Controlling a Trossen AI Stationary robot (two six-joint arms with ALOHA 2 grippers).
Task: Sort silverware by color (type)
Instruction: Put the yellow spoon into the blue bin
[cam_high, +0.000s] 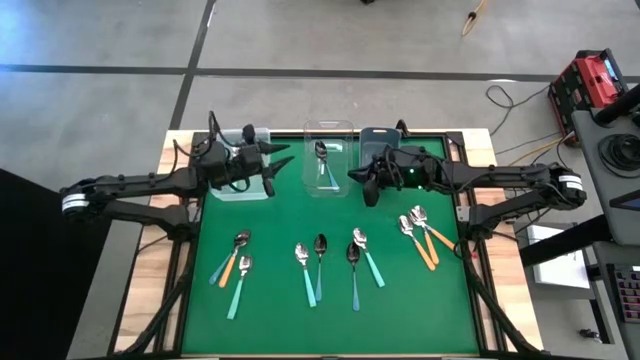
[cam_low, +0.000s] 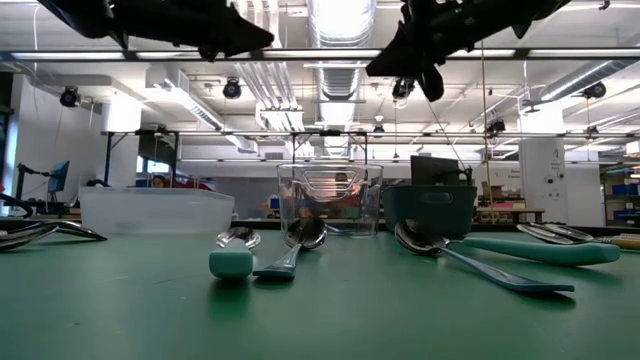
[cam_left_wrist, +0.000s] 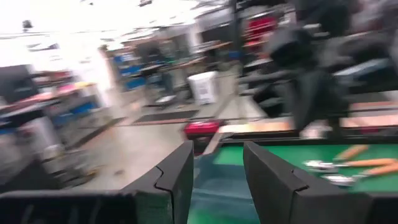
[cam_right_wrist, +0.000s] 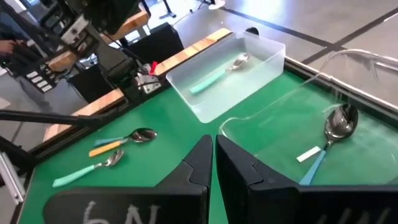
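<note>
From above, the green tabletop (cam_high: 270, 310) carried three bins along its far edge: a frosted bin (cam_high: 240, 165) on the left, a clear bin (cam_high: 328, 160) in the middle and a grey bin (cam_high: 382, 145) on the right; the left claw (cam_high: 275, 154) hung beside the frosted bin with its fingers apart and nothing between them; the right claw (cam_high: 358, 184) hung just in front of the grey bin; a blue-handled spoon (cam_high: 324, 163) lay inside the clear bin; the other spoons lay across the near half: a mixed trio (cam_high: 233, 268) on the left, four teal ones (cam_high: 335, 265) in the middle, and an orange-handled group (cam_high: 422, 236) on the right.

At tabletop height, both arms crossed overhead; a mint spoon end (cam_low: 231, 262) and a long teal handle (cam_low: 545, 249) lay nearest.

Through the left wrist, blurred, two dark fingers (cam_left_wrist: 177, 177) stood apart over the green edge, with orange handles (cam_left_wrist: 354, 163) beyond.

Through the right wrist, the fingers (cam_right_wrist: 202, 165) were together, holding nothing; a mint spoon (cam_right_wrist: 219, 73) lay in the frosted bin, the blue-handled spoon in the clear one, and three spoons (cam_right_wrist: 109, 151) lay on the cloth.
</note>
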